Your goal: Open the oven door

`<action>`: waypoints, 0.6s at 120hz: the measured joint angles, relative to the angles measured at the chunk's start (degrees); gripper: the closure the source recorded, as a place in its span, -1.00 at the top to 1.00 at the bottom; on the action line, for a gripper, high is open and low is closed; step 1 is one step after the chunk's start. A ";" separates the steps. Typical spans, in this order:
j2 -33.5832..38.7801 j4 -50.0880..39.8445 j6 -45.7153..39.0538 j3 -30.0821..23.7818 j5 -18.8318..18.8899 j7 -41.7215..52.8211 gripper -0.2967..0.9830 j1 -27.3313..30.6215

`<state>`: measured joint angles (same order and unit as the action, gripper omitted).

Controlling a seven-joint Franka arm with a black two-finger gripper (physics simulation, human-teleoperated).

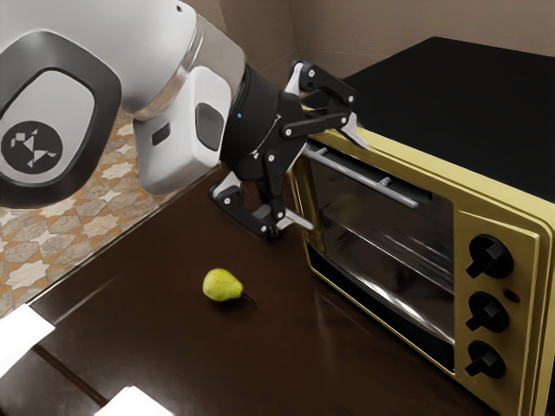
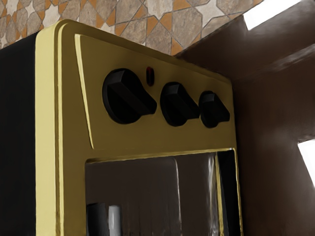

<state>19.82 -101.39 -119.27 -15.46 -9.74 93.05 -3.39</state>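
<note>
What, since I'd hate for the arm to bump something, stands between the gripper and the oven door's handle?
Nothing visible: the open gripper is right by the handle. The pear lies on the table, off to the side of that path.

pear point(image 1: 222, 285): green, lying on table point(image 1: 165, 342) | table: dark brown | floor point(image 1: 30, 251): patterned tiles | wall point(image 1: 347, 30): brownish
</note>
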 joint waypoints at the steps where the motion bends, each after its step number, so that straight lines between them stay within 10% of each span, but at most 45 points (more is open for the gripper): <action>1: -0.03 0.00 -0.07 0.20 0.02 0.34 0.54 0.01; 72: -3.63 -2.12 -2.50 1.78 0.01 14.99 0.54 0.03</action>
<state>16.19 -103.52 -121.77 -13.68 -9.73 108.05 -3.35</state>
